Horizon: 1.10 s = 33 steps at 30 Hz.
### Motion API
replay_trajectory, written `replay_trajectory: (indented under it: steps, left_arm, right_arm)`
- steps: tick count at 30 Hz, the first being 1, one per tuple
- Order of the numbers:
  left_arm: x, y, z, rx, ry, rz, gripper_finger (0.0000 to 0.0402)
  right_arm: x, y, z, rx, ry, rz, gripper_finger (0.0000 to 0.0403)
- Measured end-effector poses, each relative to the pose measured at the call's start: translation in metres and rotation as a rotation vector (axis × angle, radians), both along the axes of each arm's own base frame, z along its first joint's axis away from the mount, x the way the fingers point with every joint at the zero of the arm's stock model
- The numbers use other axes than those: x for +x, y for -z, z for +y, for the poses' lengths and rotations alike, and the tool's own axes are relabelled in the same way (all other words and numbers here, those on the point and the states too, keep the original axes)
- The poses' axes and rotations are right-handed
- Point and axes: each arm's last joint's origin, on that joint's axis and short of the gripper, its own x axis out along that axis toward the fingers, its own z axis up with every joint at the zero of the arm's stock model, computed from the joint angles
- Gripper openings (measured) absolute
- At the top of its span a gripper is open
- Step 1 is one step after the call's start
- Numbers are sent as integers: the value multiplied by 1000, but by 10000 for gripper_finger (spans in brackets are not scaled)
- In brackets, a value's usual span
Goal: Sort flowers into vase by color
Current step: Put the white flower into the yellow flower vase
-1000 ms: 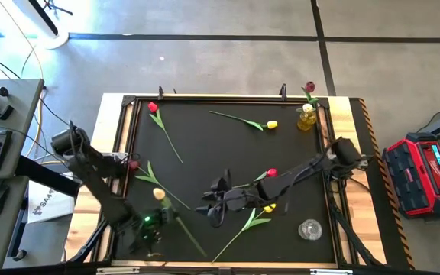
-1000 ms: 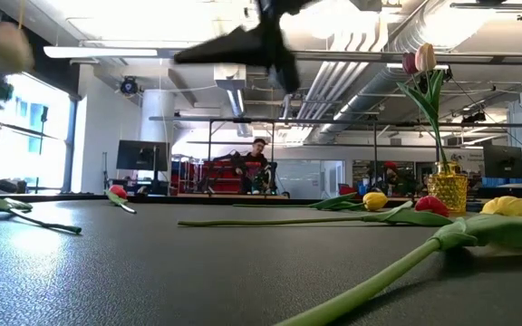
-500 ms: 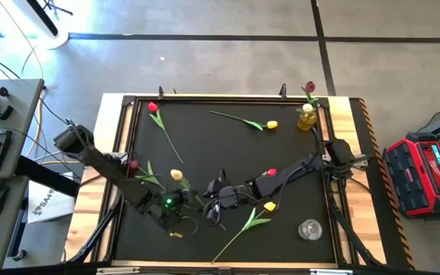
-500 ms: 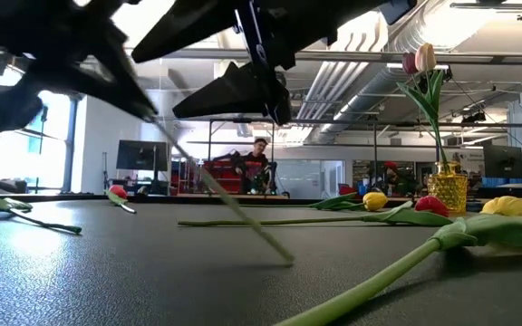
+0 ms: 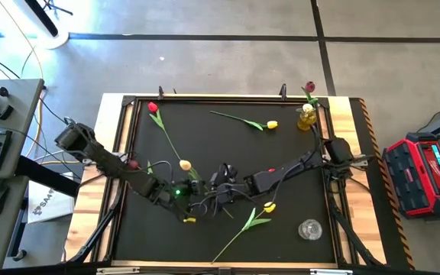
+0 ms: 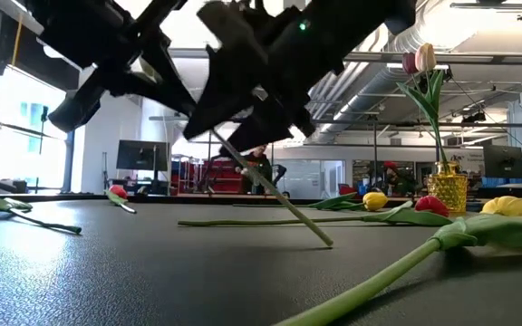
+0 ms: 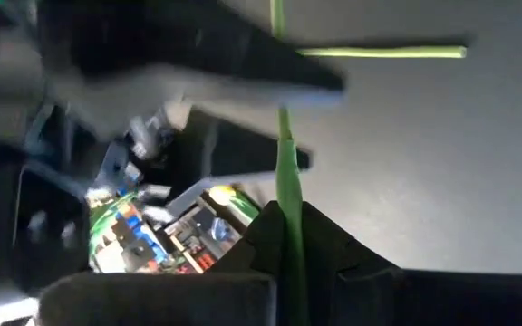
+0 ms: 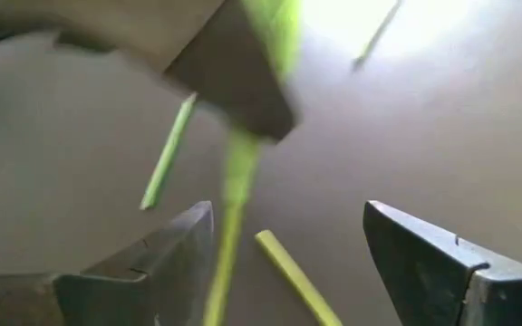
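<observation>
1. Our left tool [image 5: 192, 191] clamps the cream tulip's [image 5: 185, 165] stem mid-counter [image 5: 205, 145], head raised (likely for a handover).
2. Our right tool [image 8: 284, 263] gapes wide around that stem, nothing gripped yet.
3. The yellow vase [image 5: 306, 117] waits at the far corner, one dark red and one pale cream-pink tulip [image 5: 309, 87] inside.
</observation>
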Motion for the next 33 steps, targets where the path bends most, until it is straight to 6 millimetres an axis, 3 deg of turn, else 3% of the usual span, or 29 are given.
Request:
replay_trajectory:
  steps: [5, 8, 17, 24, 33]
  left_arm:
    - [2, 1, 4, -27, 11, 18, 7]
    - [4, 1, 7, -21, 15, 30, 7]
    - [8, 2, 17, -67, 20, 57, 7]
    - [9, 2, 20, -89, -8, 43, 7]
    - [14, 3, 32, -401, -256, -96, 32]
  right_arm:
    - [0, 0, -4, -22, 15, 5, 269]
    - [0, -2, -4, -23, 13, -1, 245]
    - [2, -6, -11, 22, -14, -1, 98]
    - [3, -7, -15, 48, -18, -1, 18]
    - [3, -7, -17, 29, 20, -12, 3]
